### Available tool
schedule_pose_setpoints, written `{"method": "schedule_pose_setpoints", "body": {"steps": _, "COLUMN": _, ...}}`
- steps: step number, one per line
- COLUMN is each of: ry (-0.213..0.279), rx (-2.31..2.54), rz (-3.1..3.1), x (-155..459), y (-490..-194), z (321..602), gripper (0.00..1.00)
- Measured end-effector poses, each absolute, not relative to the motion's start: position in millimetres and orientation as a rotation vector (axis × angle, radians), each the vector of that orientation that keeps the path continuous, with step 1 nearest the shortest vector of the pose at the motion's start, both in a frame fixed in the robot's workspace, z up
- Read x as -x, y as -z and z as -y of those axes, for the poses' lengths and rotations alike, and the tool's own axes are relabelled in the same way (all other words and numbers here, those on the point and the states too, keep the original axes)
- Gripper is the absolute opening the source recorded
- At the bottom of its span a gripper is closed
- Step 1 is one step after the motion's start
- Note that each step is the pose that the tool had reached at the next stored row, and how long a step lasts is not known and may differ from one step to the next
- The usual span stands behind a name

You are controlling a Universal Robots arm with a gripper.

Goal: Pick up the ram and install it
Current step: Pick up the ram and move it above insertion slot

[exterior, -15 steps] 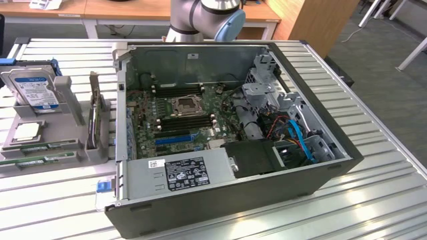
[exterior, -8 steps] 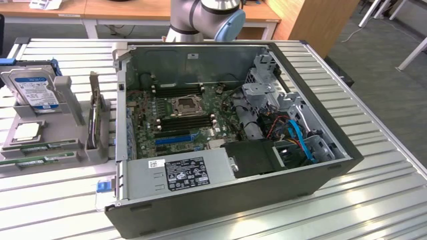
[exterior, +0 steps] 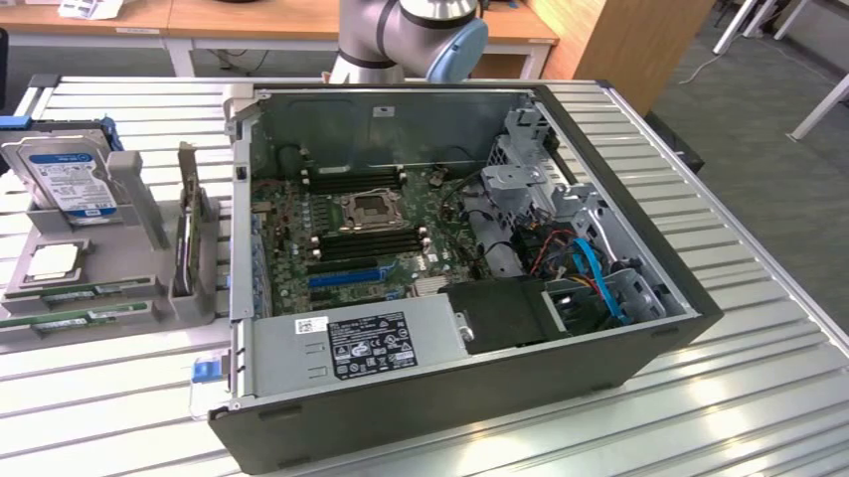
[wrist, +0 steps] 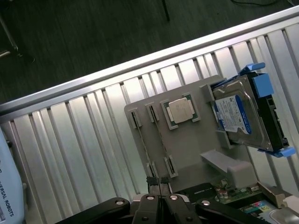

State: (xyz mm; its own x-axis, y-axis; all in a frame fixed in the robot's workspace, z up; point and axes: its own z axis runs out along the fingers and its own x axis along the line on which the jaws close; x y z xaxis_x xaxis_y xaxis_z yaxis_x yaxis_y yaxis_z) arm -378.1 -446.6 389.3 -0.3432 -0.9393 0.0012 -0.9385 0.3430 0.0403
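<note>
Hand: fingers pressed together, nothing btwn them, hanging above the end of a grey tray. Just past the fingertips the tray has two narrow slots side by side, each w/ a ram stick on edge, seen as a thin line. One ram stick sits next to the other ram stick, both seated in the tray and clear of the hand.

Same tray also holds a square processor chip in a recess beside the slots, and further along a hard drive w/ blue-and-white label in a blue-edged bracket, standing up. In the exterior view a wider expansion card stands on edge at the tray's side nearest the PC.

PC case lies open on the slatted metal desk, at the exterior view's right of the tray, motherboard exposed, power supply at the near end. Robot arm is behind the case.
</note>
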Motion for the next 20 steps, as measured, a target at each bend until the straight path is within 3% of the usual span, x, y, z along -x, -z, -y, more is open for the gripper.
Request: {"method": "schedule_pose_setpoints", "body": {"steps": 20, "ry": 0.050, "rx": -1.827, "rz": 2.524, "x": 378.1, "y": -388.9, "z": 446.6, "gripper": 0.10}}
